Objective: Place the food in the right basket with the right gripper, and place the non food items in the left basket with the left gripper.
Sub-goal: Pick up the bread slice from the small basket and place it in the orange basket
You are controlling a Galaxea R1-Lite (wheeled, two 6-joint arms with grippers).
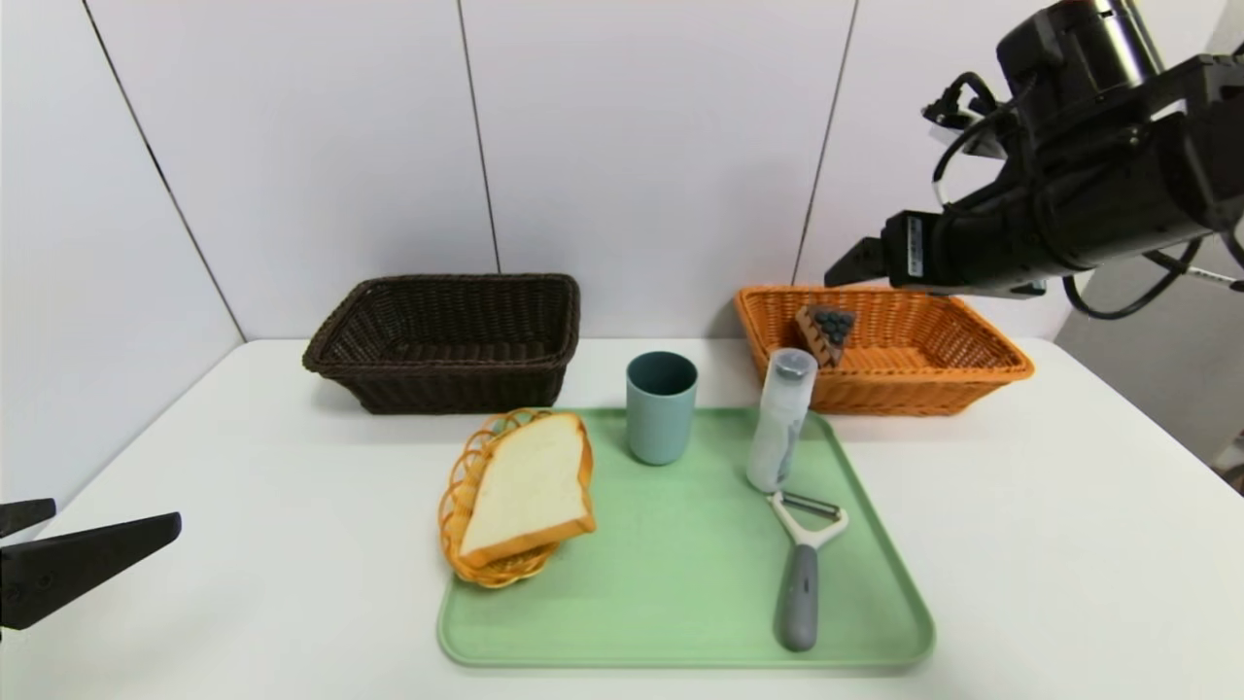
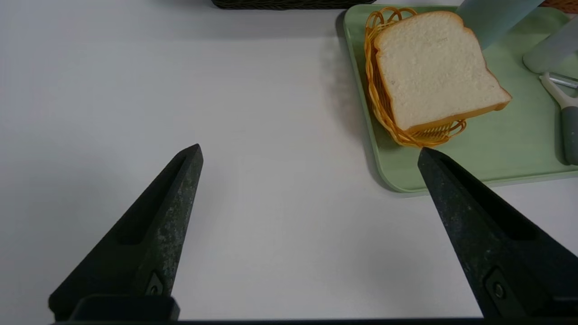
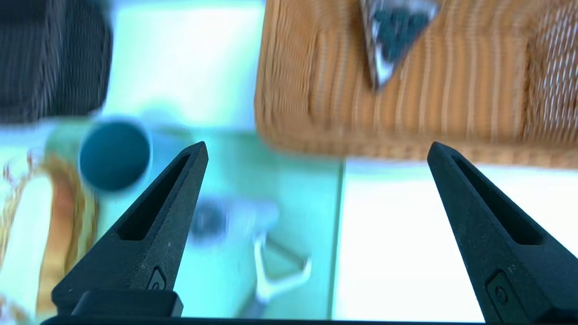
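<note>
The blueberry-topped cake slice [image 1: 829,331] — a wedge with a tan, ridged side — lies in the left part of my orange wicker basket [image 1: 894,389]. Nearer me, on the smooth green tray [image 1: 680,583], the crusty-edged bread slice [image 1: 535,481] leans in a small looped wicker basket [image 1: 466,515]; the matte blue-green cup [image 1: 661,408], the cylindrical translucent bottle [image 1: 781,418] and the peeler [image 1: 802,583], grey-handled with a white fork, are there too. The dark brown woven basket [image 1: 447,340] sits behind the tray, to the left. My right gripper [image 3: 318,144] hangs above the orange basket, spread wide and holding nothing. My left gripper [image 2: 311,146] is parked over the white table [image 1: 243,583] left of the tray — also wide, also empty. A small label [image 1: 915,246] on my right gripper is too tiny to read.
</note>
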